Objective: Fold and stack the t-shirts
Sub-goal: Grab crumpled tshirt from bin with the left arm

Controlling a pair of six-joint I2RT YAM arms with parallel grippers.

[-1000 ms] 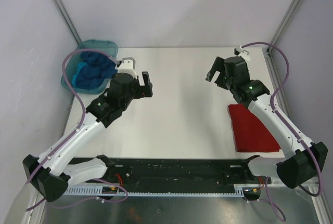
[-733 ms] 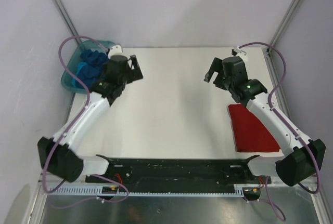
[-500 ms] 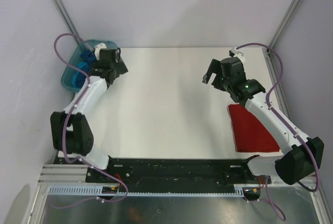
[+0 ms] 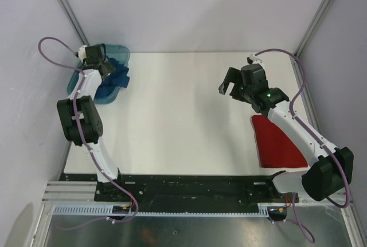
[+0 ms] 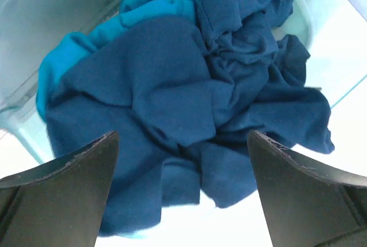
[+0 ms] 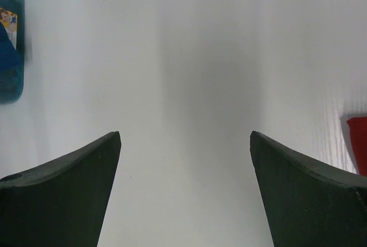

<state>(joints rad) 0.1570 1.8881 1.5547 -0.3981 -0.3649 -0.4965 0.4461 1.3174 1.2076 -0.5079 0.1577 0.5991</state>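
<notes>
**Left jaws over the tub heap, right arm idle mid-table**

Near right: the red t-shirt (image 4: 275, 141) lies flat on the table (image 4: 183, 115). It looks folded, long axis running near-to-far, and part of it is under the right forearm.

The right gripper (image 4: 232, 83) is past the shirt's far end, over bare table, jaws wide and holding nothing. In its wrist view only a red sliver shows at the right edge, so the shirt is beside and behind the jaws, not between them.

Far left: the left gripper (image 4: 94, 58) hangs over the teal tub (image 4: 117, 49), jaws spread wide, nothing gripped.

In the left wrist view the crumpled navy t-shirt (image 5: 172, 98) fills the gap between the fingertips, straight ahead of the jaws. It is a heap with no clear long axis, and one flap spills over the tub rim toward the table.

The turquoise t-shirt (image 5: 143, 6) sits under and behind the navy one, against the tub's left wall.

The left arm is far nearer to both. Likely next is a drop straight onto the top navy fold. There is some risk of pinching turquoise along with it.
</notes>
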